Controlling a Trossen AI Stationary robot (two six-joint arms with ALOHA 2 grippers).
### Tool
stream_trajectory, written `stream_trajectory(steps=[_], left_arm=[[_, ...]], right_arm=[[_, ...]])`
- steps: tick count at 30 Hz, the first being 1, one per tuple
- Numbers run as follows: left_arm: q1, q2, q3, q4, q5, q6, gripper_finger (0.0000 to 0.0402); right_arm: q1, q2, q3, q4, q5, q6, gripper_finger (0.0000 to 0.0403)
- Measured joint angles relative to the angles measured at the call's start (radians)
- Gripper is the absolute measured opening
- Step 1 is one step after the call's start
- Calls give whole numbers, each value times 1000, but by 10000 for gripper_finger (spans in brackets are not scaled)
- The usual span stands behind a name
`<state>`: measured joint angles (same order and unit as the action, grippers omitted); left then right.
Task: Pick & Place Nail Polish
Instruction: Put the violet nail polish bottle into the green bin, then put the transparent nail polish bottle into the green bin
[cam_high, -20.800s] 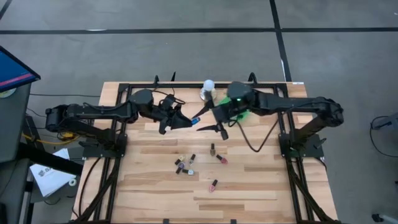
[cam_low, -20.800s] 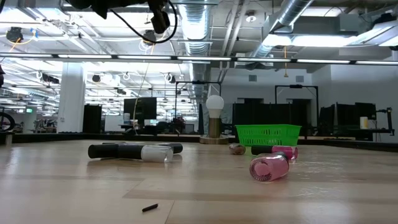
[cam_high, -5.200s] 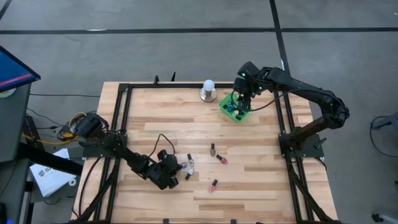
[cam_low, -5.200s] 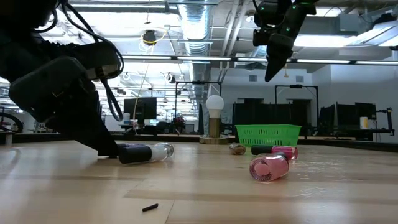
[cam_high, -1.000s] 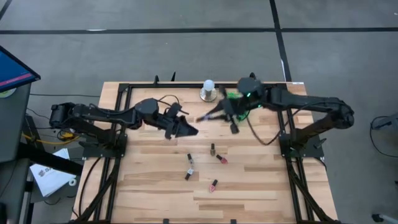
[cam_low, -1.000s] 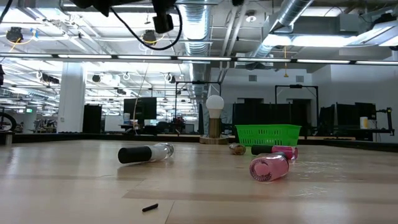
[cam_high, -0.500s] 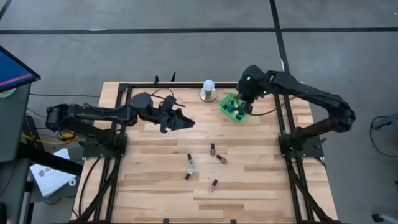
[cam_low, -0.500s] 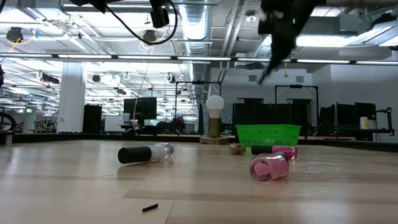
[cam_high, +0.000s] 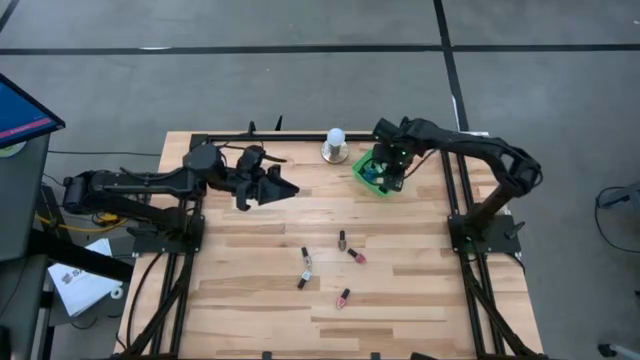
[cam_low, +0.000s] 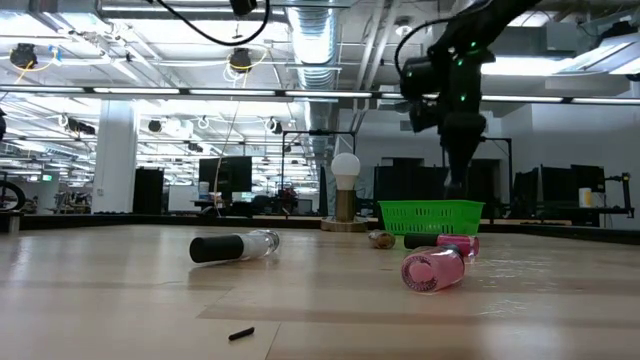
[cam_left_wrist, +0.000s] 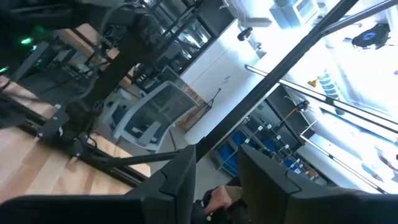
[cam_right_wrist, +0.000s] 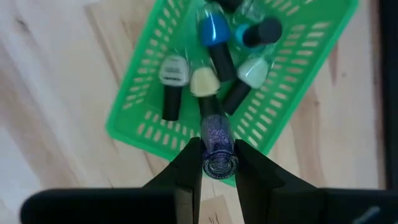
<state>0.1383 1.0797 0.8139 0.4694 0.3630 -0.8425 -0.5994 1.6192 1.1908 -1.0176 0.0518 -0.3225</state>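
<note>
The placing step is in hand: the right gripper (cam_right_wrist: 212, 163) hangs over the green basket (cam_high: 366, 182) at the far right of the table (cam_high: 420, 290), its fingers clamped on a glittery purple nail polish bottle (cam_right_wrist: 216, 142) held end-on above the basket's rim. The next move, as I judge it, calls for lowering a little and parting the fingers so the bottle drops among the bottles already lying inside (cam_right_wrist: 214, 46), rather than on the rim or outside it.

The left arm waits raised over the far left of the table, and its gripper (cam_high: 272, 188) points away across the room; its fingers stand a little apart and seem to hold nothing, though the wrist view is dim there.

Still to be fetched, loose nail polish bottles (cam_high: 304, 267) lie near the table's middle, among them a pink one (cam_low: 432, 270) and a dark-capped clear one (cam_low: 235, 246). A white-domed object (cam_high: 334, 146) stands just beside the basket, close enough to be knocked on the way out.
</note>
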Motion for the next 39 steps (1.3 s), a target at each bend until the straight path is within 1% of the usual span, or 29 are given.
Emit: stream_trajectory(steps=[7,10,16,19,25,27,32,39], left_arm=[[0,-2,0,-3,-1,0,108],[0,-2,0,-2,-1,0,108],[0,-2,0,-3,-5,7,108],[0,-2,0,-3,-5,57,108],[0,-2,0,-18,-4,104,108],[0,-2,-1,-33,-4,110,108],[0,-2,-29,-33,-4,112,108],[0,-2,-76,-33,-3,113,108]], right_arm=[[5,93,0,-28,58,-18,57],[4,104,2,-44,82,-21,64],[3,103,1,-49,85,-29,101],[5,102,1,-69,81,-49,118],[31,102,1,-81,77,-60,161],[40,101,1,-81,66,-62,176],[58,101,1,-69,-24,-70,200],[83,101,7,-72,-53,-70,200]])
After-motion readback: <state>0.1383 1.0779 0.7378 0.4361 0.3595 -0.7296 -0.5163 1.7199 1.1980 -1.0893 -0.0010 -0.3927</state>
